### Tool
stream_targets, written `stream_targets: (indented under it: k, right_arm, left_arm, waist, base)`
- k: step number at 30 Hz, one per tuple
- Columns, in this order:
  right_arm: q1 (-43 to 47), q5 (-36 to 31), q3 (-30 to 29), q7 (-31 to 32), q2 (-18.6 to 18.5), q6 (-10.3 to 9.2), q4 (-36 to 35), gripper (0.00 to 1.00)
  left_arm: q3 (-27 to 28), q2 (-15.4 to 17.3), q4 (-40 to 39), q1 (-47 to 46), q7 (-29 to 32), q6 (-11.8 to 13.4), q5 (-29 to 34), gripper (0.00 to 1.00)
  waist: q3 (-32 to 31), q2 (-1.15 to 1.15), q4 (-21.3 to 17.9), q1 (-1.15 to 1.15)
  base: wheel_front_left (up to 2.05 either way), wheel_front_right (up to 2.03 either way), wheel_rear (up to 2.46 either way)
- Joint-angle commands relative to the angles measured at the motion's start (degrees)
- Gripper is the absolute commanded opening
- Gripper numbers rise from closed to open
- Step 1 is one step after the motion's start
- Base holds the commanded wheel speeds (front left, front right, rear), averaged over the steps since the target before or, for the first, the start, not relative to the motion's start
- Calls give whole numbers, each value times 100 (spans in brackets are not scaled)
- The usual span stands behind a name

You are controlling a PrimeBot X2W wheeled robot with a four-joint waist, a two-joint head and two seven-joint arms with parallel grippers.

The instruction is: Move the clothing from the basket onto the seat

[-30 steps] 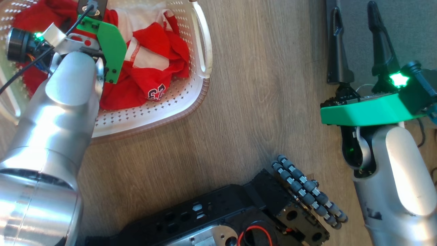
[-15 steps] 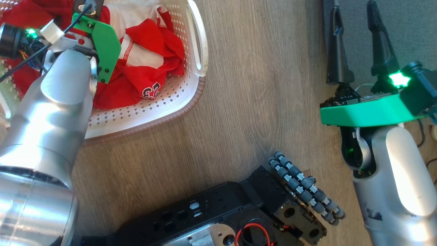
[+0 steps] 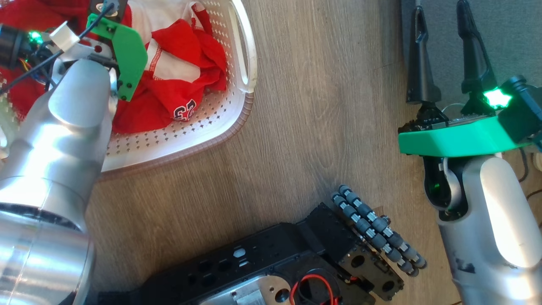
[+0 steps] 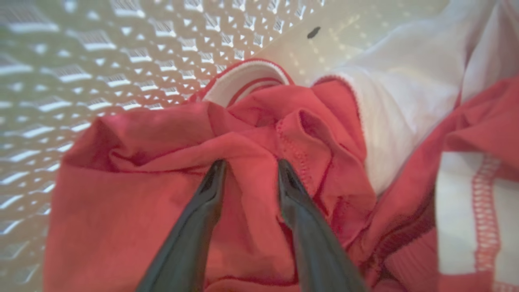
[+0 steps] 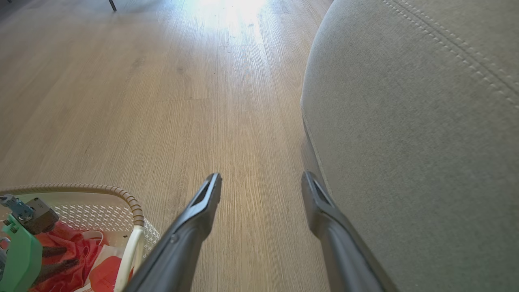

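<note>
The clothing (image 3: 186, 76), red with white trim and a 23 mark (image 3: 185, 111), is heaped in the cream perforated basket (image 3: 203, 125) at the upper left. In the left wrist view my left gripper (image 4: 251, 168) is sunk into the red clothing (image 4: 142, 202), closing on a bunched fold of it, with the basket wall (image 4: 81, 61) behind. The right wrist view catches the left gripper (image 5: 54, 259) down inside the basket (image 5: 121, 192). My right gripper (image 3: 439, 8) stands open and empty at the edge of the grey seat (image 3: 508, 38). Beside that open right gripper (image 5: 261, 178) the seat (image 5: 405, 142) shows its stitched rounded corner.
Wooden floor (image 3: 317, 106) lies between basket and seat. My black base (image 3: 275, 262) with its roller wheel (image 3: 377, 237) sits at the bottom middle. A dark cable (image 3: 534, 192) runs along the right edge near the right forearm.
The head camera has shifted slightly, sliding basket and floor up and left in view. The left wrist has sunk a little further into the basket. The right gripper holds still.
</note>
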Motion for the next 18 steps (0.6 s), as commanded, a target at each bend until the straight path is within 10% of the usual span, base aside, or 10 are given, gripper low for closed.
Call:
stream_targets:
  k: [1, 9, 12, 18]
  right_arm:
    - [293, 46, 41, -27, 40, 40, -177, 100]
    - [281, 56, 7, -27, 40, 40, -160, 100]
    - [290, 51, -18, -27, 40, 40, -154, 100]
    - [290, 48, -53, -27, 40, 40, -146, 100]
  left_arm:
    - [5, 139, -43, -22, 11, 40, 11, 59]
    - [-77, 149, -34, -41, -88, -56, -40, 29]
    - [-97, 155, -30, -54, -110, -79, -68, 0]
    - [-131, 145, -23, -75, -170, -143, -134, 0]
  waist:
    - [11, 0, 4, 0]
    - [4, 0, 1, 0]
    - [-5, 0, 15, 0]
    - [-34, 0, 49, 0]
  base:
    - [0, 0, 0]
    - [0, 0, 0]
    - [0, 0, 0]
    - [0, 0, 0]
